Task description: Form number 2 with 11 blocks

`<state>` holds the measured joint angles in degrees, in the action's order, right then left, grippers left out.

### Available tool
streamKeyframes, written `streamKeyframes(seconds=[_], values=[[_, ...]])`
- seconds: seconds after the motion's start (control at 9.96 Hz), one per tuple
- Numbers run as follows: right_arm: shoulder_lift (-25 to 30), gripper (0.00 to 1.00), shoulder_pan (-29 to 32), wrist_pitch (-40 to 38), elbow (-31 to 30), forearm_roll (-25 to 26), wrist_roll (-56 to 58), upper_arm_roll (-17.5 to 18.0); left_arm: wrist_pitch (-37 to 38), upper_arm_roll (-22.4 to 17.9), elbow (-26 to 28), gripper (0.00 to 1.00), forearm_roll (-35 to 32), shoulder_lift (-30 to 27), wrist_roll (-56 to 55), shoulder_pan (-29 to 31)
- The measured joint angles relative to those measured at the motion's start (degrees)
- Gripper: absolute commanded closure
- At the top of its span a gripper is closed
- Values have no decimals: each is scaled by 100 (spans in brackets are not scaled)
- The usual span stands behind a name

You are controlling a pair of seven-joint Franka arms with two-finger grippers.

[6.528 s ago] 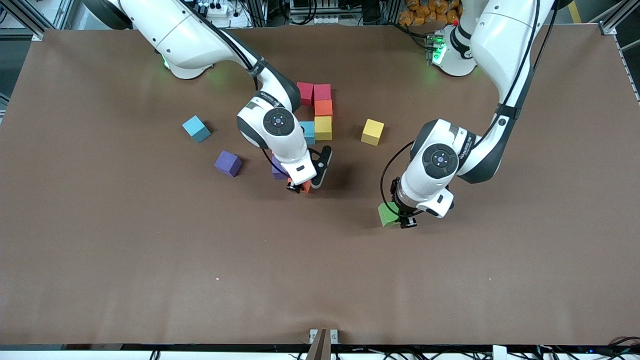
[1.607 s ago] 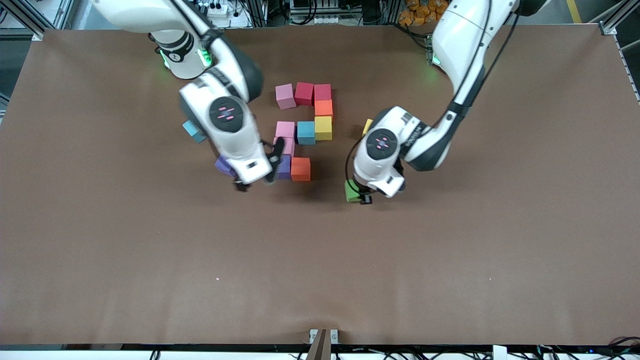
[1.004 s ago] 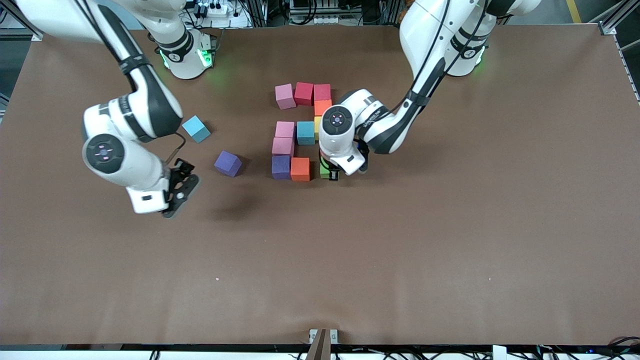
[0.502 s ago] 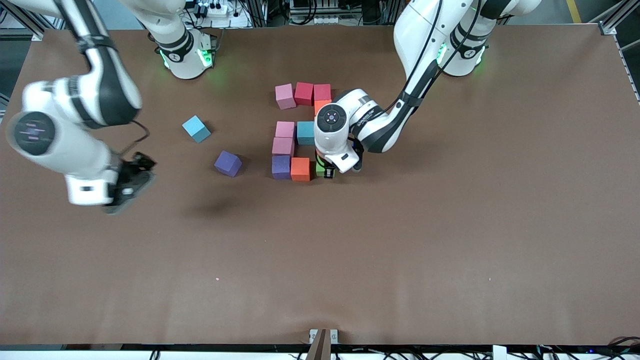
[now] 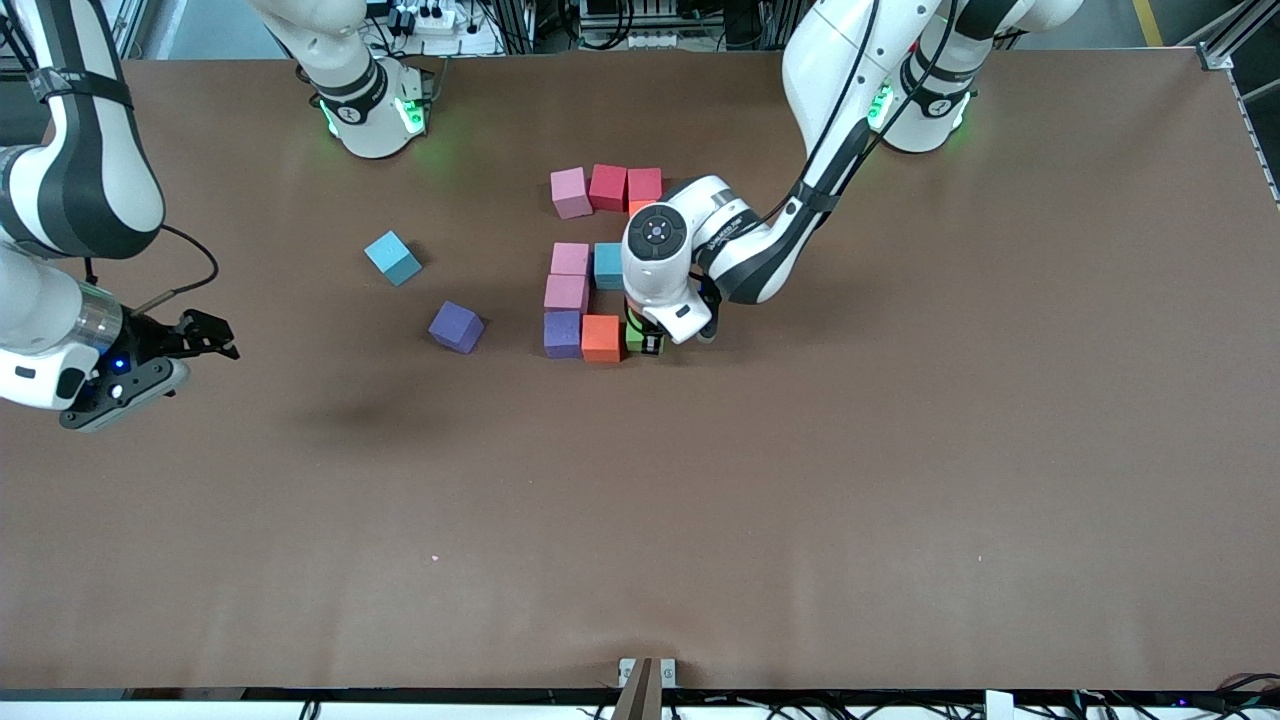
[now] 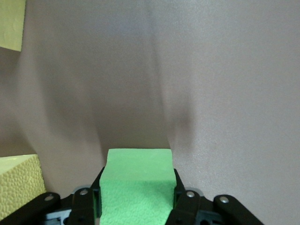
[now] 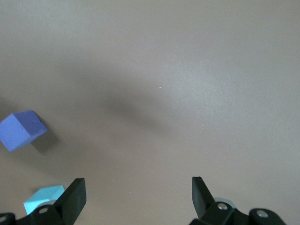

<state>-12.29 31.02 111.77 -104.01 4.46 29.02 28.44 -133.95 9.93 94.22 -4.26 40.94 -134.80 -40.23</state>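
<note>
My left gripper (image 6: 136, 206) is pinching the green block (image 6: 137, 183), lowering it beside the orange block (image 5: 601, 338) in the number 2 (image 5: 600, 262), at its row nearest the front camera; my right gripper (image 7: 136, 199) is hanging wide open and holding nothing over the table (image 5: 800, 500) at the right arm's end; a blue block (image 5: 392, 257) and a purple block (image 5: 456, 326) are lying apart from the digit.
</note>
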Motion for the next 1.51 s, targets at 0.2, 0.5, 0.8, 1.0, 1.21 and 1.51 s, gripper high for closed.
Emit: streamKeyframes(seconds=[0.2, 0.5, 0.8, 1.0, 1.21, 1.51], values=[[61, 0, -6, -74, 90, -1, -493, 38, -5, -4, -90, 100, 0, 65, 0, -6], [177, 0, -55, -505, 425, 99, -1573, 45, -7, -8, -189, 100, 0, 125, 0, -9], [192, 0, -57, -761, 757, 352, -2095, 10, -25, -11, -208, 1, 0, 138, 0, -10], [183, 0, 202, -704, 858, 173, -2052, -35, -53, -27, -238, 0, 0, 141, 4, -6], [182, 0, 239, -755, 964, 116, -2048, -13, 6, -40, -404, 0, 0, 115, 6, -4], [201, 0, 233, -1340, 1445, 122, -2049, 11, 724, -149, -681, 0, -39, -259, 124, 73]])
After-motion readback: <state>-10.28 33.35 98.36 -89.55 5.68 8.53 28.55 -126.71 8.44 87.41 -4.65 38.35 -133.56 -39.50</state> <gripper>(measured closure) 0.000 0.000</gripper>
